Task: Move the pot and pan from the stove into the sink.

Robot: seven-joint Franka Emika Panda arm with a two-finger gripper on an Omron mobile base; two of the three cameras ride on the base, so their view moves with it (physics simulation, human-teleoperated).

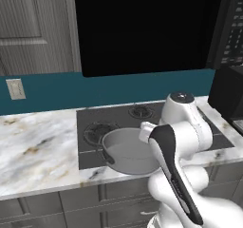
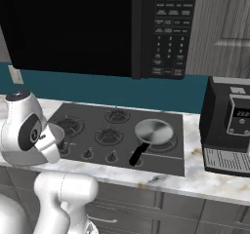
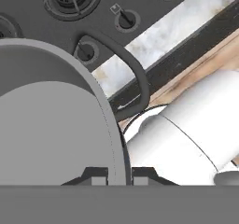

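Clamped on the pot's [image 3: 51, 125] rim at the bottom of the hand view, the fingers [image 3: 99, 177] are seen nearly together. Pot is held at lower centre of the left base view, over the stove's [image 1: 123, 118] front edge; the pan [image 2: 154, 132] sits right on the stove.

Matt grey metal pot [image 1: 127, 151], shinier brushed metal pan [image 2: 154, 132], matt dark stove [image 2: 117, 130], polished veined marble counter [image 1: 35, 146].
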